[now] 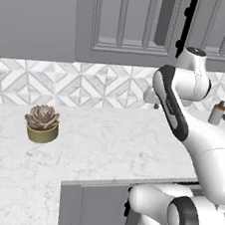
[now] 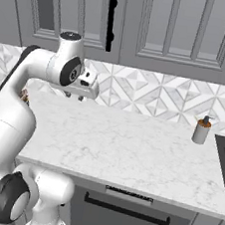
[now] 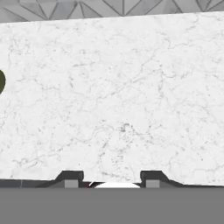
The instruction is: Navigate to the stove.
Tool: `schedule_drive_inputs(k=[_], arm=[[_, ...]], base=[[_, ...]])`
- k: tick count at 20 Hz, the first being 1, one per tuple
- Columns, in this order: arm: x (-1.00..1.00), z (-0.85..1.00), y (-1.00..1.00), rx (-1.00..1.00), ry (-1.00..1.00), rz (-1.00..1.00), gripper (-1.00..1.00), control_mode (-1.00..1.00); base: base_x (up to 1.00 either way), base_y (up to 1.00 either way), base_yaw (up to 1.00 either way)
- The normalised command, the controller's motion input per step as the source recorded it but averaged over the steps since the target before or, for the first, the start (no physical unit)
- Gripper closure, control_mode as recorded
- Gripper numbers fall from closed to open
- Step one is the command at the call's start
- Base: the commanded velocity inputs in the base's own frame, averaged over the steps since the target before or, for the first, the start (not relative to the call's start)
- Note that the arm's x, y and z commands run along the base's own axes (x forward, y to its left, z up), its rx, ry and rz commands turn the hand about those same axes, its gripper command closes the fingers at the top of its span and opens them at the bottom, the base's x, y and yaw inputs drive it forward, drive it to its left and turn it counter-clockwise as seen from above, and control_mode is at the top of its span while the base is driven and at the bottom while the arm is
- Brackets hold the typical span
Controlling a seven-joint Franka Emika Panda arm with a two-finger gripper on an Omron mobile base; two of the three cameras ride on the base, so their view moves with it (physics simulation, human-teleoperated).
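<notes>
A long marble counter [image 2: 130,147] runs under grey wall cabinets [image 2: 171,27] and a patterned tile wall [image 1: 88,83]. The stove is nowhere along this stretch, so the drive toward it seems unfinished; next the base must probably roll sideways along the counter until the cooktop appears. A potted plant [image 1: 42,123] sits left, a soap bottle [image 2: 201,130] right. The gripper [image 3: 113,180] hovers above bare marble, fingers spread, holding nothing.

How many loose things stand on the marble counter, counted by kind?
Potted succulent: 1
Soap dispenser: 1
Total: 2
</notes>
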Motion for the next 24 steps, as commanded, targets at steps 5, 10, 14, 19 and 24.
schedule_drive_inputs(k=[5,10,14,19,24], arm=[[-0.63,0.00,0.00,0.00,0.00,0.00,-1.00,-1.00],[-1.00,0.00,0.00,-0.02,-0.13,0.00,-1.00,-1.00],[-0.91,-0.01,0.00,0.00,-0.29,0.00,-1.00,-1.00],[-0.41,-0.06,-0.02,0.00,-0.20,0.00,-1.00,-1.00],[-0.05,0.00,-0.10,0.00,-0.01,0.00,-1.00,1.00]], base=[[0.00,0.00,0.00],[0.00,0.00,0.00],[0.00,0.00,0.00],[0.00,0.00,0.00],[-0.43,-0.77,-0.02]])
